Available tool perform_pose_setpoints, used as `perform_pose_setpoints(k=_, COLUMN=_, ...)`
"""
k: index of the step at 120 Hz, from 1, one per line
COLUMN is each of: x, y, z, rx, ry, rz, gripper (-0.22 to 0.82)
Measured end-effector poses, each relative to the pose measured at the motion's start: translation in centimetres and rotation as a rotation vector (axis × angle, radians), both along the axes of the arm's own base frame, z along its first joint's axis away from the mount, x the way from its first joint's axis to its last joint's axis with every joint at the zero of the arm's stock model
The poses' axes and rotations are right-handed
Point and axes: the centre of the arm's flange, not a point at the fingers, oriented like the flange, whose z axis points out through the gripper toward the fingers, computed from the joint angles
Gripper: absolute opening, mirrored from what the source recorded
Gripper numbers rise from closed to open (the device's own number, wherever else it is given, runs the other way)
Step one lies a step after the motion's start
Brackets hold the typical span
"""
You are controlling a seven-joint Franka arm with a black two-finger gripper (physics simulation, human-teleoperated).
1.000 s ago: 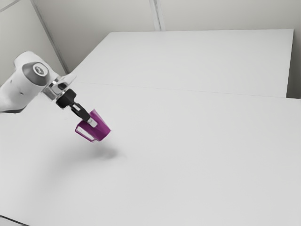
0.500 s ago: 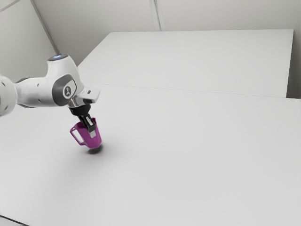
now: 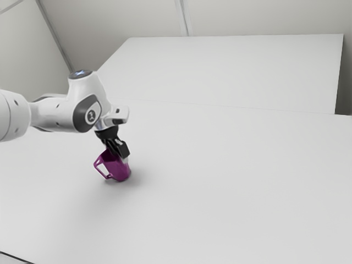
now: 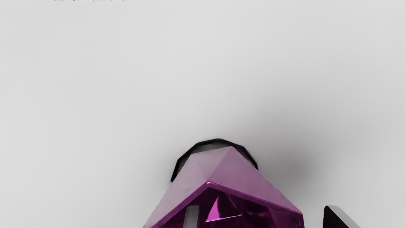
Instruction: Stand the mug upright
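The black gripper [image 3: 123, 157] points down at the mouth of the purple mug [image 3: 116, 169] in the exterior view. The mug's handle faces that view's left, its mouth is up, and its body leans a little toward the left; whether its base lies flat is hard to tell. From the wrist view, the gripper [image 4: 261, 218] has its fingers wide apart: one reaches inside the mug [image 4: 234, 174], the other stands outside with a gap to the wall. A dark curved edge shows beyond the mug's lower end.
The mug is over a broad white table [image 3: 231, 181]. Behind it rises a pale wall [image 3: 247, 16]. A dark cable [image 3: 16, 257] lies at the near left corner of the exterior view.
My hand has swung to a steeper angle and come lower, toward the exterior view's right lately. The mug has turned from strongly tilted in the air to nearer upright, close to the table.
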Motion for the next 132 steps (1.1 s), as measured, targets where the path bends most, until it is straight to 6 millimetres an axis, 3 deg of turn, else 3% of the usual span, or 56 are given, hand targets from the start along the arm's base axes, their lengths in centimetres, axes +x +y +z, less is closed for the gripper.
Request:
perform_pose_setpoints(k=19, x=0.6, y=0.7, z=5.2, rx=0.003, ry=-0.054, rz=0.044, gripper=0.52)
perform_pose_setpoints(k=39, x=4.8, y=0.8, z=13.3, rx=-0.01, ry=-0.108, rz=0.071, gripper=0.56)
perform_pose_setpoints(k=56, x=7.7, y=0.9, z=19.0, rx=-0.021, ry=-0.132, rz=0.1, gripper=0.58)
perform_pose_setpoints(k=70, x=8.4, y=0.6, z=22.6, rx=-0.032, ry=-0.129, rz=0.122, gripper=0.59)
perform_pose_setpoints(k=84, x=7.9, y=0.5, z=23.7, rx=-0.038, ry=-0.094, rz=0.143, gripper=0.6)
perform_pose_setpoints(k=132, x=7.1, y=0.4, z=23.5, rx=-0.042, ry=-0.029, rz=0.19, gripper=0.6)
